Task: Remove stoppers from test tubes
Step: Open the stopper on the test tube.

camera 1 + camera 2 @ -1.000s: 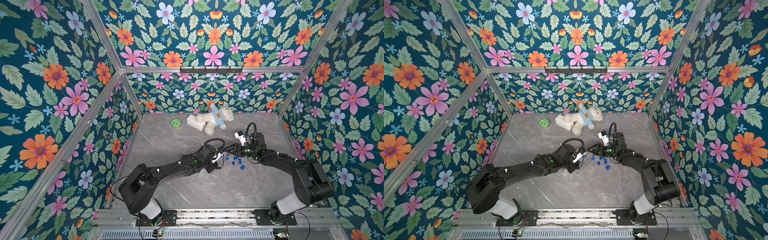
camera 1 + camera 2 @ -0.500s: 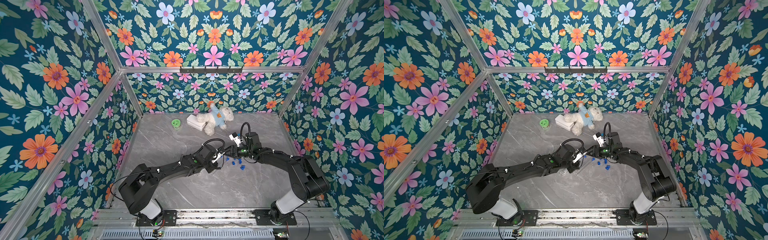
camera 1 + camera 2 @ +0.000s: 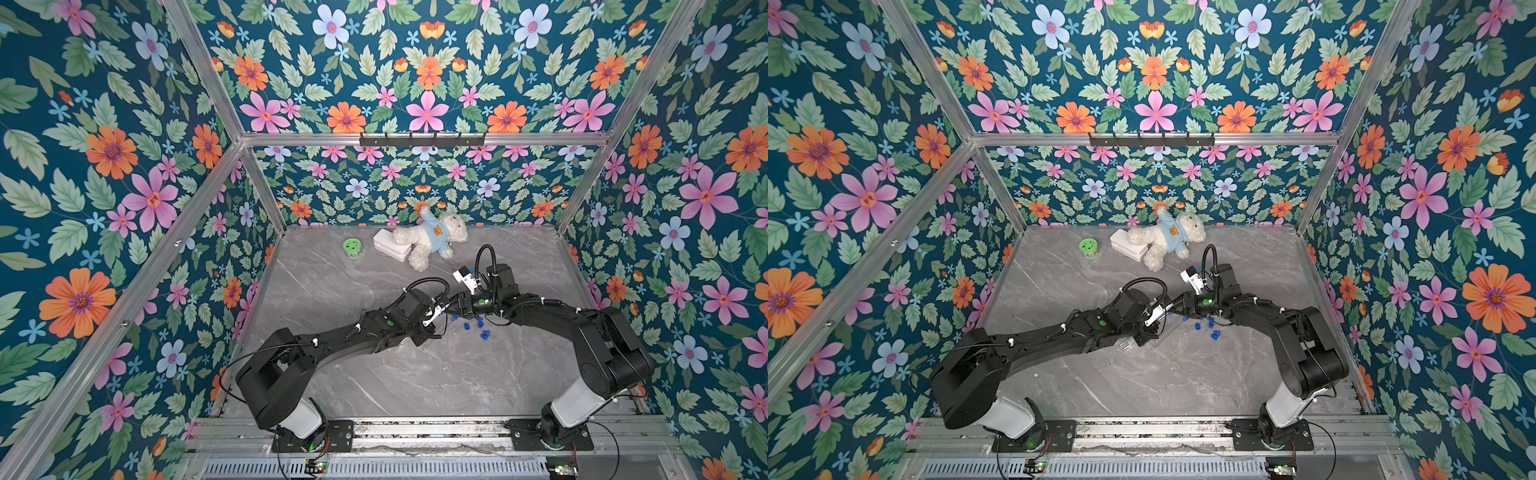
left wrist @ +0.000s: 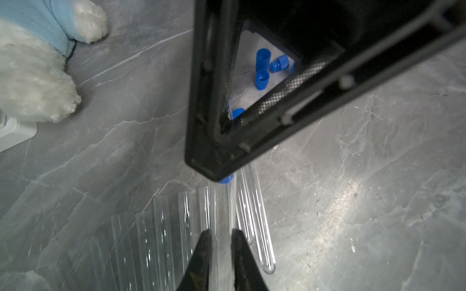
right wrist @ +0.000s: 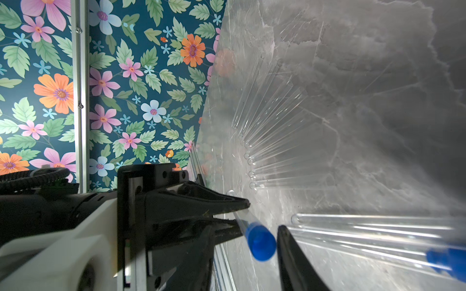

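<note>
L pincer (image 4: 221, 233) clamps clear tube (image 4: 222, 209), robot-side of teddy bear (image 3: 432, 239). R pincer (image 3: 459, 300) narrow around tube's blue stopper (image 5: 259, 241); firm grip unconfirmed. Rec: close fully on stopper, pull straight along tube axis, L steady; avoid sideways bend.

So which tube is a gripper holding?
The tube clamped in the left gripper, blue stopper inside the right gripper; the other tubes lie loose on the table.

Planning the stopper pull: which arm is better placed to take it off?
Right. The right gripper brackets the blue stopper with open jaws; the left gripper is shut on the test tube, steadying it.
</note>
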Controlling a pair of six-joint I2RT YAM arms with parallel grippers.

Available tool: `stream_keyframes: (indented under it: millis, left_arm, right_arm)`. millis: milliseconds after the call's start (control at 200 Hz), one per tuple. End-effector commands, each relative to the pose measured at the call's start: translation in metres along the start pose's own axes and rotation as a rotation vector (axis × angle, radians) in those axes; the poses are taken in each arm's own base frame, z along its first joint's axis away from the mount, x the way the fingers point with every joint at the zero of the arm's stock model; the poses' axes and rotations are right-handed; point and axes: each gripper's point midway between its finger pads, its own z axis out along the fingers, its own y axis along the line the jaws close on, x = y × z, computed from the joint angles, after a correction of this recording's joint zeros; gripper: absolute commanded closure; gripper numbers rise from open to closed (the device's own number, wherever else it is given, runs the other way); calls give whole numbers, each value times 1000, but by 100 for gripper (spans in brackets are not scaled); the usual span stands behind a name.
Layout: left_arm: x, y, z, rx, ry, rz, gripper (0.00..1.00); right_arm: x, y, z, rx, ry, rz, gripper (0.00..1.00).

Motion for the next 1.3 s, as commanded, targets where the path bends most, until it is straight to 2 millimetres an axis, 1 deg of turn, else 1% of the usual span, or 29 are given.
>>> stream_keyframes:
  millis: [0,5,15,20,180,315,625,925,1085,1295]
  left_arm:
    - [-7,4,-2,-16,-26,11,100]
    - [-7,4,-2,-16,-27,12,100]
    - [-7,4,-2,-14,-26,12,100]
    - [-7,4,-2,-15,-26,11,100]
    - [-8,4,-2,-16,-30,12,100]
    - [-7,4,-2,-20,-28,11,100]
    - [-6,4,-1,-15,-22,14,100]
    - [-4,3,-1,-10,-15,16,100]
    - [-5,3,-1,-9,-15,16,100]
    - [-5,3,-1,-9,-14,17,100]
  right_arm:
    - [1,4,0,-20,13,-22,61]
    - [1,4,0,-20,13,-22,61]
    - [5,-5,4,-12,26,3,62]
    - [5,-5,5,-12,28,6,62]
    - [7,-8,8,-13,42,17,64]
    - [7,-7,8,-15,43,15,65]
    - [7,-6,7,-11,38,9,74]
    - [5,-4,6,-10,31,3,72]
    - [4,-4,6,-10,27,1,73]
    - [4,-4,6,-11,27,-2,80]
